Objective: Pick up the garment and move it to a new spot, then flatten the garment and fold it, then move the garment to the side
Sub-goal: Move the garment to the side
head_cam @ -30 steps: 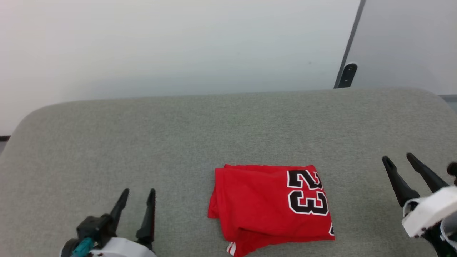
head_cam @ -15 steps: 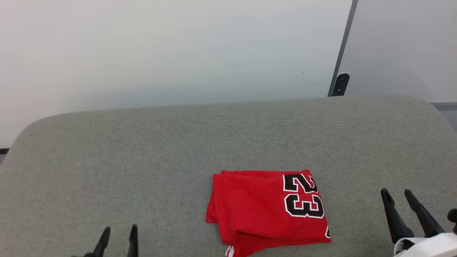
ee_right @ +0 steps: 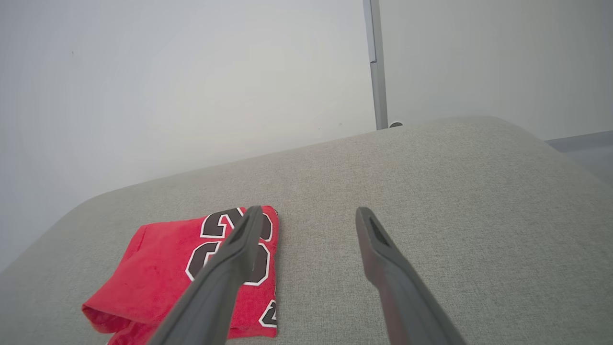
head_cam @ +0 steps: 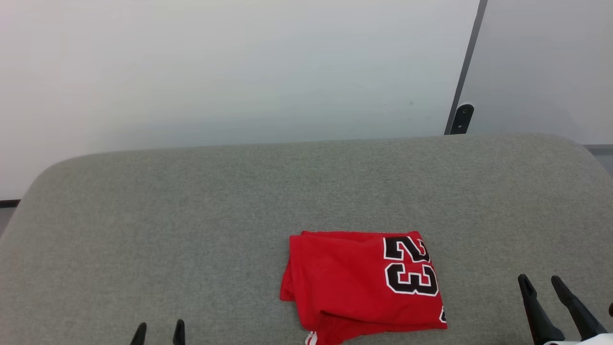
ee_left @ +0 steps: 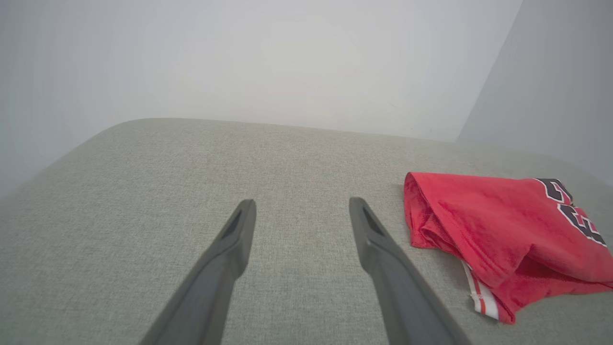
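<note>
Well away from where the grey woven cushion point(head_cam: 191, 215) rounds off at its corners, the garment point(head_cam: 364, 287), soft red fabric with blocky black numerals, is laid folded into a rough rectangle. It is flanked by the left gripper point(head_cam: 160, 331) and right gripper point(head_cam: 539, 280), both spread wide, empty and clear of it.

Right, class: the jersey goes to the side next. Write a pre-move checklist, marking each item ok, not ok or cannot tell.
1. Red jersey folded, "23" facing up: ok.
2. Jersey lying wholly on the grey cushion: ok.
3. Left gripper open and empty, apart from the jersey: ok.
4. Right gripper open and empty, apart from the jersey: ok.
5. Fold edges tidy: not ok, striped trim pokes out at one corner.
6. Room on the cushion beside the jersey: ok.
</note>
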